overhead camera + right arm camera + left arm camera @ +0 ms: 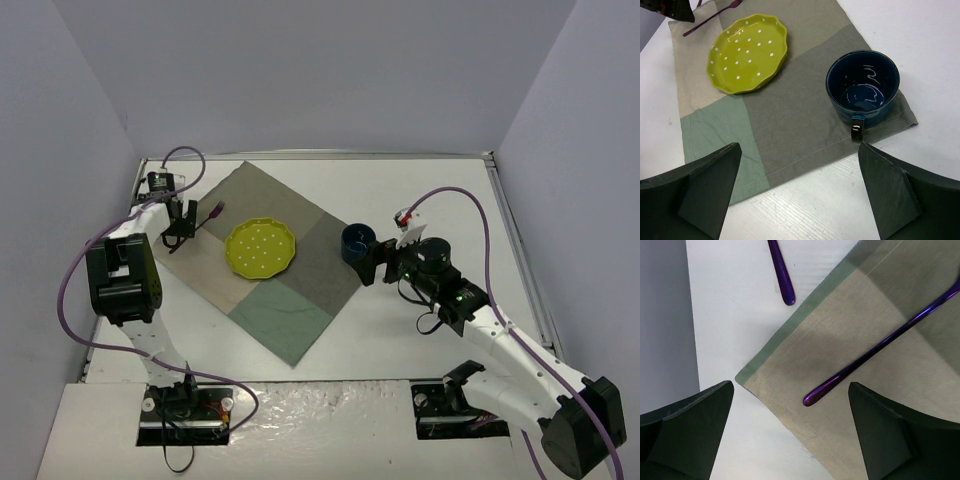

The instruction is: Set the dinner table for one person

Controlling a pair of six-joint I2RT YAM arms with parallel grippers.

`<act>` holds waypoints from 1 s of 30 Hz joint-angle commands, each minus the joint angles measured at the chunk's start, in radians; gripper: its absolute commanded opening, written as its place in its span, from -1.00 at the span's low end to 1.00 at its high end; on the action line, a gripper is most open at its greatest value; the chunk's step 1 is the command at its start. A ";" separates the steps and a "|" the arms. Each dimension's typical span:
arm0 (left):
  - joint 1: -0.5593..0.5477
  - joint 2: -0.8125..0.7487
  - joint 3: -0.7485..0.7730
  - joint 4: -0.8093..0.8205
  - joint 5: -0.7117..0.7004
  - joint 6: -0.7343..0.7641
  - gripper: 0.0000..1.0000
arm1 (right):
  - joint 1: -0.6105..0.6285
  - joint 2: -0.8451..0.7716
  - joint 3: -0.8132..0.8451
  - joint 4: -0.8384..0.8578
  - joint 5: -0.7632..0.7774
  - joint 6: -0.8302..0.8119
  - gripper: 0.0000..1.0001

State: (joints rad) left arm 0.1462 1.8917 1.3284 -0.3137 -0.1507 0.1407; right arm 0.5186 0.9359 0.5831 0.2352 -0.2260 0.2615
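Note:
The white dinner table carries a grey-green-beige patchwork cloth. On the cloth are a yellow-green dotted plate, a dark blue mug at its right corner, and a purple utensil left of the plate. My left gripper is open and empty above the cloth's left corner. In the left wrist view its handle lies between my open fingers. A second purple handle lies on bare table. My right gripper is open and empty, just short of the mug.
Grey walls enclose the table on three sides. In the right wrist view the plate sits left of the mug, whose handle points toward my gripper. Bare white table lies right of and in front of the cloth.

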 commanded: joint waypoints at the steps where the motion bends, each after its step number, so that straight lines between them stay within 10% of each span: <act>1: 0.044 -0.106 0.094 0.061 0.069 -0.148 0.94 | 0.006 0.016 0.026 0.069 -0.012 0.004 1.00; 17: 0.099 0.151 0.359 0.066 0.107 -0.455 0.74 | 0.006 0.058 0.052 0.051 -0.004 0.006 1.00; 30: 0.133 0.331 0.478 0.080 0.150 -0.479 0.14 | 0.007 0.071 0.054 0.030 0.006 0.020 1.00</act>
State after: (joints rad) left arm 0.2715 2.2363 1.7313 -0.2754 -0.0076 -0.3207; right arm 0.5186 1.0100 0.5843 0.2227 -0.2260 0.2677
